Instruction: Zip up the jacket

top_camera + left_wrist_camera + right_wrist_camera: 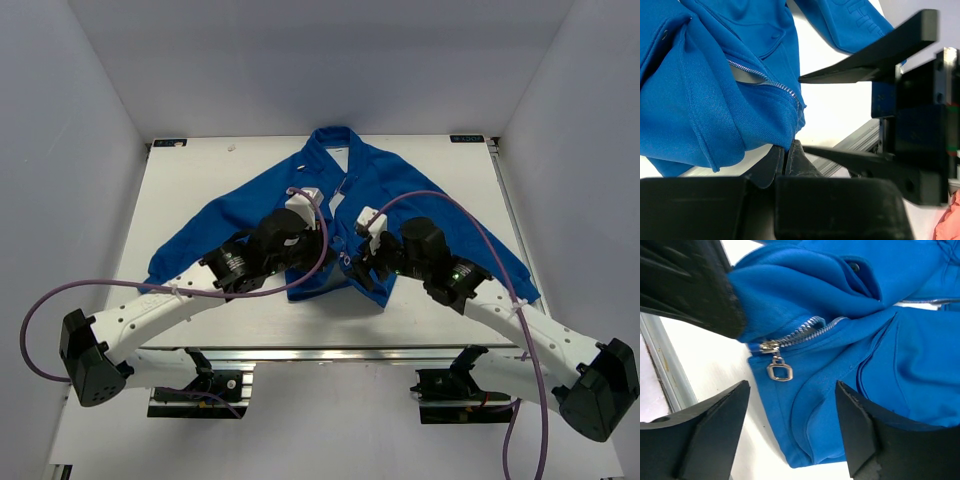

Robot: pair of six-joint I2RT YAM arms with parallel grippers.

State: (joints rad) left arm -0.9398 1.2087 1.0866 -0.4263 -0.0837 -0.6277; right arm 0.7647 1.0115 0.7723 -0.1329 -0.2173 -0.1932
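Since both arms are bolted at the near edge of the tabletop, entries run from there outward.

Count: one left arm, one right arm, two sets of fingers, one jacket.

Left fingers: clenched on the jacket's bottom hem, with blue fabric pinched between them just beside the lower end of the zipper.

Right fingers: released and spread wide, one on each side of the zipper's lower end. Whether they touch the fabric cannot be told.

Zipper hardware: one slider at the hem end of the teeth. One ring-shaped pull tab hangs from it and lies on the fabric between the right fingers.

Pockets: one flap with one snap shows in the right wrist view, just above the zipper line. What the pocket holds cannot be told.

Jacket position: front up on the tabletop, hem toward the arms. Its two sleeves are spread out to left and right. Past the two sets of fingers the front is parted, with white lining showing. The collar lies farthest away, at the far edge of the tabletop.
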